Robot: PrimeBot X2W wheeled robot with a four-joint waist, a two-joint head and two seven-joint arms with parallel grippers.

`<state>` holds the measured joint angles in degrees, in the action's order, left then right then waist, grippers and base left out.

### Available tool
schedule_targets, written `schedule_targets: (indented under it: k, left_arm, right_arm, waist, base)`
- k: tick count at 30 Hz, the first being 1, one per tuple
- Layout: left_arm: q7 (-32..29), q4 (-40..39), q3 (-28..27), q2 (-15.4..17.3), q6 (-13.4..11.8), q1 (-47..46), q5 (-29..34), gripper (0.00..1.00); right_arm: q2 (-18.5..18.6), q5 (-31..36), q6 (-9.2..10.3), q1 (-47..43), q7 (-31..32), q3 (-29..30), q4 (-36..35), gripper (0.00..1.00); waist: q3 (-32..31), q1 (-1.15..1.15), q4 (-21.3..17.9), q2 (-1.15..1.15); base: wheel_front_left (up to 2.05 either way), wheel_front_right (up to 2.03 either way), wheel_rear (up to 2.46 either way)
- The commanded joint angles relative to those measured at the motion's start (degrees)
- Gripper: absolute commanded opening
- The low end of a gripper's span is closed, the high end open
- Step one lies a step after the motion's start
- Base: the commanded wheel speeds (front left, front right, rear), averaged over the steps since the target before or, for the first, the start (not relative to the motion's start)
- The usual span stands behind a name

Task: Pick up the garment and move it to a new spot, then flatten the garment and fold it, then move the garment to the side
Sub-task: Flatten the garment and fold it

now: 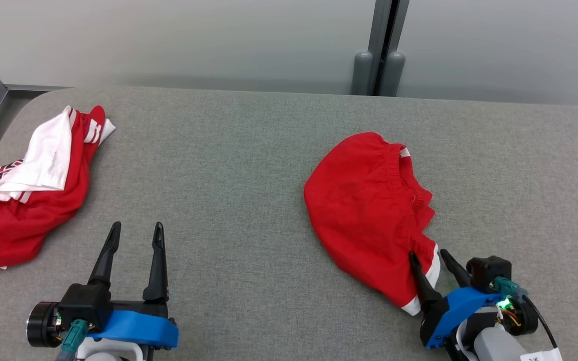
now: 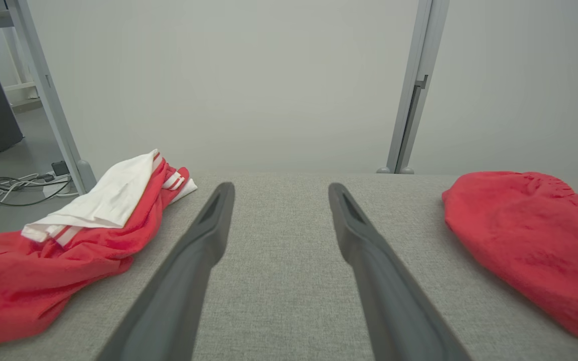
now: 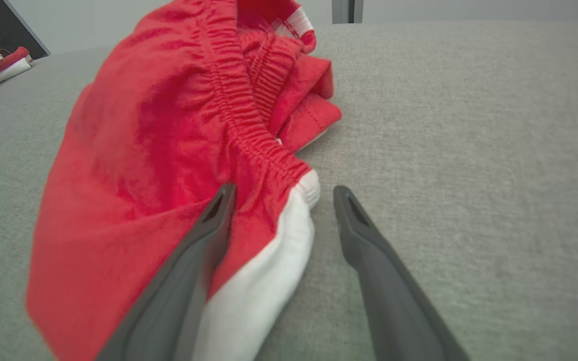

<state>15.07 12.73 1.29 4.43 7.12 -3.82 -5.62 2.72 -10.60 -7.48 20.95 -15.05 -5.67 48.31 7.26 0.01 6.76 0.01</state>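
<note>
Right wrist view: garment (image 3: 168,150) edge partly behind a finger (image 3: 188,271) of the wide-spread right end effector (image 3: 281,193).

Bunched red garment (image 1: 364,200), white-trimmed, right side of the grey table (image 1: 249,150)

Red garment (image 1: 364,200) soft matt cloth; table (image 1: 249,165) grey coarse woven fabric
</note>
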Motion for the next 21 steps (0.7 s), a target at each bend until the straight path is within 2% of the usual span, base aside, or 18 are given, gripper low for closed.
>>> schedule_targets:
  k: [1,7,8,9,10,14,21]
  left_arm:
    - [0.2,0.0,0.3,-0.1,0.4,-1.0,0.1,1.00]
    - [0.2,0.2,0.3,0.3,0.4,-1.3,-0.1,1.00]
    - [0.2,0.1,0.2,0.3,0.4,-1.2,-0.1,1.00]
    - [0.2,0.1,0.1,0.3,0.5,-1.2,-0.1,1.00]
    - [0.2,0.1,0.0,0.3,0.5,-1.2,-0.1,1.00]
    - [0.2,0.3,-0.1,0.2,0.5,-0.9,-0.3,1.00]
    - [0.2,0.5,0.4,-0.2,0.5,-1.1,-0.5,1.00]
  right_arm:
    - [0.3,-1.1,-0.03,0.8,-0.2,-0.4,1.0,1.00]
    - [0.3,-6.4,-0.03,0.5,0.0,-4.1,4.2,1.00]
    - [0.3,-7.3,-0.03,0.6,0.0,-4.8,4.2,0.78]
    - [0.3,-8.2,-0.03,0.7,0.0,-5.3,3.9,0.04]
    - [0.3,-8.8,-0.03,0.8,0.0,-5.7,3.6,0.00]
    - [0.4,-8.5,-0.02,1.0,-0.1,-2.9,1.5,0.00]
    - [2.6,-5.1,-0.03,-0.6,-0.1,8.1,-3.7,0.00]
  waist:
    - [0.2,-0.01,0.2,-0.01]
    - [0.5,-0.01,0.5,-0.01]
    - [0.5,-0.01,0.3,-0.01]
    - [0.5,-0.01,0.2,-0.01]
    - [0.5,-0.01,0.0,-0.01]
    - [0.2,-0.01,-1.0,-0.01]
    - [0.0,-0.01,-2.3,-0.01]
  base:
    - [0.00,0.00,0.00]
    - [0.00,0.00,0.00]
    - [0.00,0.00,0.00]
    - [0.00,0.00,0.00]
    - [0.00,0.00,0.00]
    - [0.00,0.00,0.00]
    - [0.00,0.00,0.00]
